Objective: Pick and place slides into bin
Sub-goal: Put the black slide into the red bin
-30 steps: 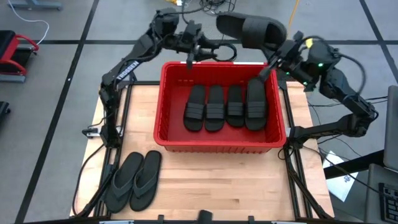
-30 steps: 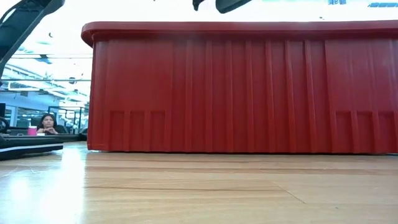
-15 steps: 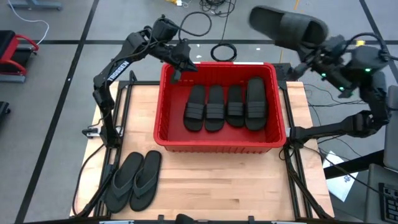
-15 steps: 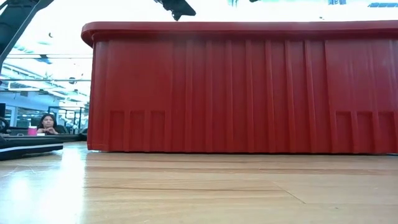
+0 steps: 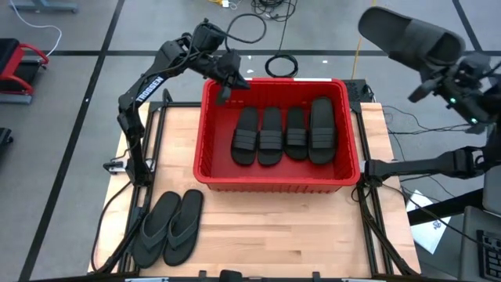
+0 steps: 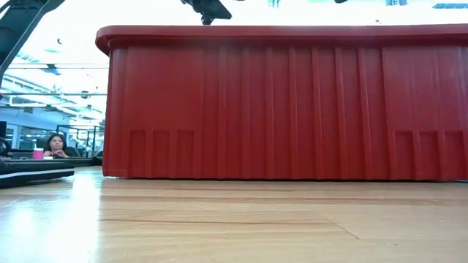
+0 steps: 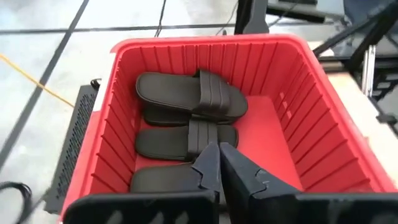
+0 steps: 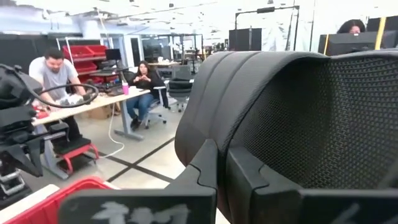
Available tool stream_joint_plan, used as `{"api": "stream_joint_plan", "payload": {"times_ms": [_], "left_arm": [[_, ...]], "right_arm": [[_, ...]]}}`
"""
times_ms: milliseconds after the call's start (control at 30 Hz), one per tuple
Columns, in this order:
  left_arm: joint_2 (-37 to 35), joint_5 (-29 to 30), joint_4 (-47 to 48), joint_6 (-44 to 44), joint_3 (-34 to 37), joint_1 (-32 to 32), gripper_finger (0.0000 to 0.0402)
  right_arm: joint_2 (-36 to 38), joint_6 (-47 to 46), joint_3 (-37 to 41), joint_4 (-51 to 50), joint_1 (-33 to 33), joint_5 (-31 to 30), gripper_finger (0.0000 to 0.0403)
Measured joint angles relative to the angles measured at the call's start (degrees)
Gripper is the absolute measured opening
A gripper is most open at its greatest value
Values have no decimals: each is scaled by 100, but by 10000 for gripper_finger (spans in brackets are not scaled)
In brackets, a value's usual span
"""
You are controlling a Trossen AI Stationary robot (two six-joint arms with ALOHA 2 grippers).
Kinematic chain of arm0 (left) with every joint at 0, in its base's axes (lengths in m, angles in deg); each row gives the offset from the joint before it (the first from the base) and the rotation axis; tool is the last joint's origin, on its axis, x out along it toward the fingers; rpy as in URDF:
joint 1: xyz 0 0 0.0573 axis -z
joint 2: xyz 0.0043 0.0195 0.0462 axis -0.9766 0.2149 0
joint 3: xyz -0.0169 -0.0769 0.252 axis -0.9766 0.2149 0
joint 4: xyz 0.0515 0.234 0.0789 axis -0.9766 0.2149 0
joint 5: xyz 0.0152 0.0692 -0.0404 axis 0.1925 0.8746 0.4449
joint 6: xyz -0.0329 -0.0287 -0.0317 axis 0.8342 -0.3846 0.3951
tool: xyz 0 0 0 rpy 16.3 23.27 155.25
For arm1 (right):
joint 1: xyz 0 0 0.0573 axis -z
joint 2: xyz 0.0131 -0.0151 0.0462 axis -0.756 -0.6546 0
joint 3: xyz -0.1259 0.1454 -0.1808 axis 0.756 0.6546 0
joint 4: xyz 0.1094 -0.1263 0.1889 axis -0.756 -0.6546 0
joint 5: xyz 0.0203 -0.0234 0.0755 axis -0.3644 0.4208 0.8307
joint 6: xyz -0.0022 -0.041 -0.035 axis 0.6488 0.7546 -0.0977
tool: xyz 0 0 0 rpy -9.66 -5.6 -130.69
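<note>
The red bin (image 5: 275, 178) stands on the wooden table and holds several black slides (image 5: 283, 133) lying flat side by side, also seen in the left wrist view (image 7: 189, 99). Two thong slides (image 5: 168, 227) lie on the table's near left. My left gripper (image 5: 225, 88) hovers shut and empty over the bin's far left corner; its tip shows above the rim (image 6: 208, 9). My right gripper (image 5: 427, 77) is high up, beyond the table's far right corner, shut on one more ribbed-strap slide (image 5: 407, 35). My right gripper holds the slide by the lower edge of its wide strap band (image 8: 208, 134), pinched between its two fingers (image 8: 242, 171); the fingertips hide the exact spot. The fingers reach out level. The slide is lifted clear, standing above the fingers with its textured footbed (image 8: 336, 124) toward the camera.
A coiled cable (image 5: 280, 64) lies on the floor behind the bin. Bare tabletop (image 5: 282, 235) stretches between the bin and the near edge. In the room beyond, people sit at desks (image 8: 56, 81) (image 8: 143, 81). The bin's near wall (image 6: 292, 102) fills the low view.
My right gripper has carried the slide from above the bin's far right corner out past the table's right edge, still lifted clear. My left gripper has shifted from the middle of the bin's far rim toward its far left corner and tipped from nearly level to slanting down.
</note>
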Motion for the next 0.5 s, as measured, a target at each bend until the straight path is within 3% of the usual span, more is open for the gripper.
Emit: {"api": "stream_joint_plan", "payload": {"times_ms": [167,333,500], "left_arm": [[0,2,-19,356,0,13,3],[0,281,-28,719,0,75,7],[0,423,-48,901,0,214,2]], "right_arm": [[400,-734,9,-667,11,398,0],[660,-1198,190,-1431,353,1217,0],[1071,-1061,696,-1217,810,1368,0]]}}
